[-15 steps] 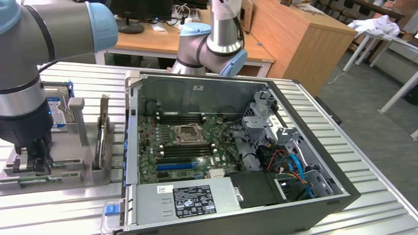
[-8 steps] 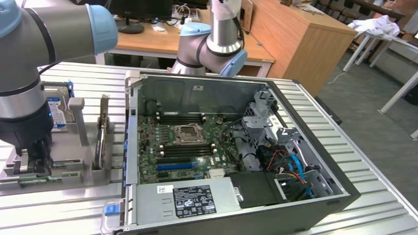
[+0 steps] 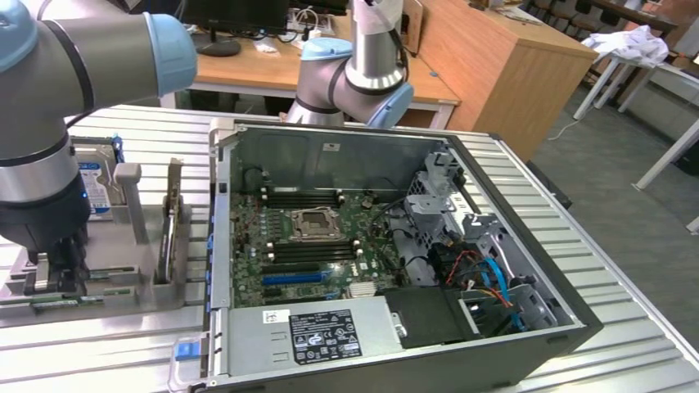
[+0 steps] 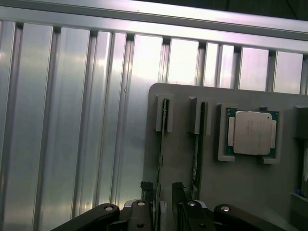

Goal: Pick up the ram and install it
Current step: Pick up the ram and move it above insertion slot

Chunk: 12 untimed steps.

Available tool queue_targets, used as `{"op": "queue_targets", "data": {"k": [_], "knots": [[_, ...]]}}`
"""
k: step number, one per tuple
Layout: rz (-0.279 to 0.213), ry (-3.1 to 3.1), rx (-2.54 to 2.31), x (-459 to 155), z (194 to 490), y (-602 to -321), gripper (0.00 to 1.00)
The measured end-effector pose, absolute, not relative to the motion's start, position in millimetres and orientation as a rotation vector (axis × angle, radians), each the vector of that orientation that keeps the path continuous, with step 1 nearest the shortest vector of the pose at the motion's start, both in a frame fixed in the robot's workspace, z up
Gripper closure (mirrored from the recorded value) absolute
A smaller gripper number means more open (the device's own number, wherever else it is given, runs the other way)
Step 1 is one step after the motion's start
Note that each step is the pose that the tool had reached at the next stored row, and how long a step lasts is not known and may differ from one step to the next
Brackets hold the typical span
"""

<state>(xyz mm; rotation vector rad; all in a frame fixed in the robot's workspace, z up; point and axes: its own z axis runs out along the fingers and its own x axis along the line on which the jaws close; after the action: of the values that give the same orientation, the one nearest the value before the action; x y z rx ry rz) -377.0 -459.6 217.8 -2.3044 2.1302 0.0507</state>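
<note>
Ram (image 4: 161,159) stands on edge in a slot of the grey holder tray (image 4: 183,144). Second stick (image 4: 196,159) is in the next slot, CPU (image 4: 251,133) in its pocket. Gripper (image 4: 163,192) is down over the ram, jaws spread either side, not clamped. Open PC case (image 3: 327,160) sits just beside the tray, on the exterior view's right.

I'm looking at a ribbed aluminium table (image 3: 98,356). An open computer case (image 3: 535,348) lies on its side on the table, covering the middle and reaching toward the edge on the exterior view's right. A flat grey fixture plate (image 3: 131,301) sits just beside the case, near the table's edge on the exterior view's left.
</note>
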Motion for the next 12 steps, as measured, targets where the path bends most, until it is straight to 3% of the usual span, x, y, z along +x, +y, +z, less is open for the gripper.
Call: {"op": "queue_targets", "data": {"k": [12], "knots": [[0.051,2.13,-2.304,-377.0,213.6,-459.4,0.7]]}}
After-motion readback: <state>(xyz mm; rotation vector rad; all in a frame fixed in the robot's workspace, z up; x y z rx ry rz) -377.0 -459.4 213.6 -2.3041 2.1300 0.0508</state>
